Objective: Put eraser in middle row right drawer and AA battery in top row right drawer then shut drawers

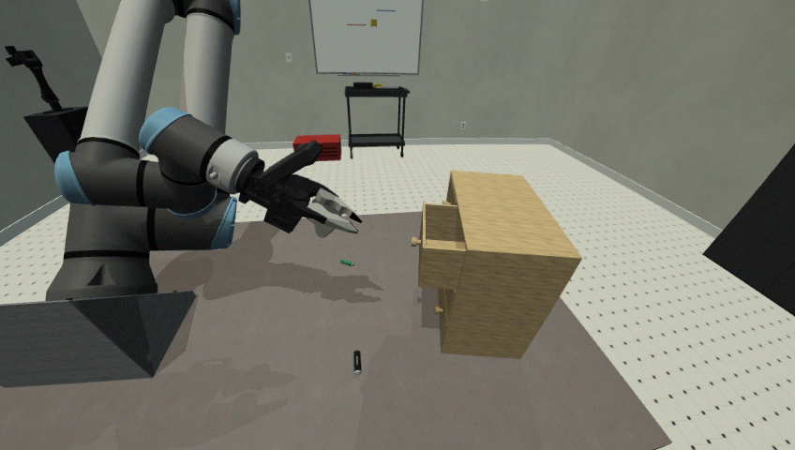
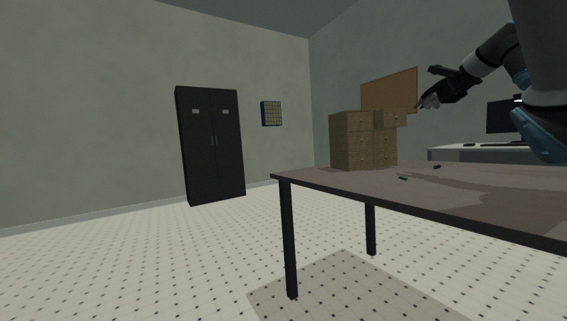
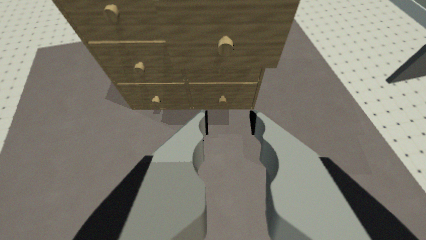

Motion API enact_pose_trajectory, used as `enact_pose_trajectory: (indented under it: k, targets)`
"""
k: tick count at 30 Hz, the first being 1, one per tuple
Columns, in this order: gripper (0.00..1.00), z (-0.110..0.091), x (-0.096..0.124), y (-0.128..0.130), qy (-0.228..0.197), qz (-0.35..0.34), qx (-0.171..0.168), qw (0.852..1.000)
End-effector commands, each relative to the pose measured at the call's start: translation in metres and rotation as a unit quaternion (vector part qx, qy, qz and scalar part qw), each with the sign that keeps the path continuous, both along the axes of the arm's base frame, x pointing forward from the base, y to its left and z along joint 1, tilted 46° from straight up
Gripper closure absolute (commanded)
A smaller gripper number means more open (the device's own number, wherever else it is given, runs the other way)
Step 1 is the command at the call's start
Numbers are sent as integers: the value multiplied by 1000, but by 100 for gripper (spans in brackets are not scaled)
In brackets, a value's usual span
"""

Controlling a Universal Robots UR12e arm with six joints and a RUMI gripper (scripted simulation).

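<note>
The wooden chest [image 1: 518, 217] [image 2: 337, 143] [image 3: 125, 30] stands upright. Its top right drawer [image 1: 441, 267] [image 2: 402, 118] [image 3: 200, 35] is pulled well out; its floor is hidden. The other drawers look shut in the exterior view. My gripper [image 1: 358, 225] [image 2: 415, 106] [image 3: 228, 112] is partly open and empty, in the air in front of the pulled-out drawer. A small green cylinder [image 1: 347, 262] [image 2: 402, 178] and a black cylinder with a silver end [image 1: 357, 361] [image 2: 436, 166] lie on the table. I cannot tell which is the AA battery. No eraser shows.
The brown table top [image 1: 312, 412] [image 2: 318, 178] carries the chest near its far edge from the arm's base [image 1: 106, 273]. The top right drawer's knob [image 1: 415, 241] [image 3: 225, 45] sticks out towards my fingers. A black cabinet [image 2: 210, 158] stands far off against the wall.
</note>
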State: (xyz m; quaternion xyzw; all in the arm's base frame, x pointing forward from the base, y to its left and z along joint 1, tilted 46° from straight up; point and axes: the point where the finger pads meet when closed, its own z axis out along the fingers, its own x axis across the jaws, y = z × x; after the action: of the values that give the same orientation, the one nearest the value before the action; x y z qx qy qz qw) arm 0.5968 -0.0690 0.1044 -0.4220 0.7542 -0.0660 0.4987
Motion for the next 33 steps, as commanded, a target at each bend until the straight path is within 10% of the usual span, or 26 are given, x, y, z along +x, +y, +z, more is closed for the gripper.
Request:
enact_pose_trajectory:
  k: [1, 33]
  targets:
    - [80, 2, -1, -2, 10, 11, 2, 1000]
    - [80, 13, -11, -12, 69, 69, 14, 995]
